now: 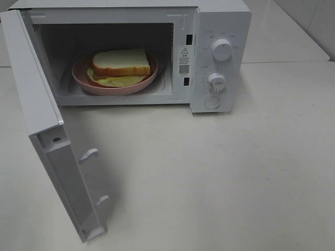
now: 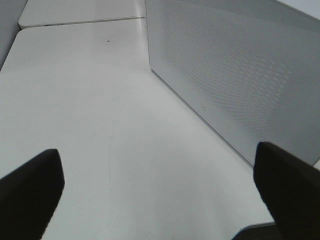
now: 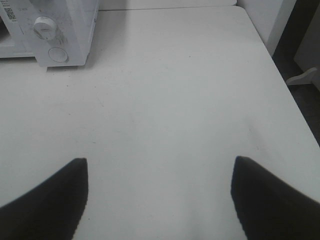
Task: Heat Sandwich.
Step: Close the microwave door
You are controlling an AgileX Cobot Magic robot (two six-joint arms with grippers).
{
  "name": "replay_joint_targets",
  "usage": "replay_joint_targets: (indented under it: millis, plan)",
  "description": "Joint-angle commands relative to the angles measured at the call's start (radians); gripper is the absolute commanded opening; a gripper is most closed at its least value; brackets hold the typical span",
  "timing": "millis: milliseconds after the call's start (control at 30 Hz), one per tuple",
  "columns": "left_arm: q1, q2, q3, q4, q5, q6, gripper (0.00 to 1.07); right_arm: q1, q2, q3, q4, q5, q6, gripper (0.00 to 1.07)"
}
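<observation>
Now the sandwich sits inside the microwave — door open.

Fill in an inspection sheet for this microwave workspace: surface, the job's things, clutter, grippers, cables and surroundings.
Surface: white table, bare, with faint scuffs.
Job's things: sandwich lies on a pink plate inside the microwave. The door is swung wide open. Two knobs are on the panel, their settings too small to read.
Clutter: nothing seen.
Grippers: left gripper is open and empty, beside the microwave's perforated side. Right gripper is open and empty, over bare table. Neither shows in the high view.
Cables: nothing seen.
Surroundings: a second table abuts behind.
</observation>
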Motion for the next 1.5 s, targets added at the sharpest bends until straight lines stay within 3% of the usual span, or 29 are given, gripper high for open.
replay_joint_targets:
  millis: [33, 1133, 1433, 1500]
  plan:
    - [-0.007, -0.022, 0.002, 0.000, -0.008, -0.005, 0.98, -0.005, -0.026, 0.001, 0.006, -0.011, -0.014, 0.76]
    - [-0.007, -0.016, -0.001, 0.000, -0.012, -0.005, 0.98, -0.005, -0.026, 0.001, 0.006, -0.011, -0.014, 0.76]
    - [-0.007, 0.085, -0.035, 0.000, -0.103, -0.005, 0.97, -0.005, -0.026, 0.001, 0.006, -0.011, -0.014, 0.76]
    - [-0.007, 0.148, -0.035, 0.001, -0.131, -0.005, 0.91, -0.005, -0.026, 0.001, 0.006, -0.011, -0.014, 0.76]
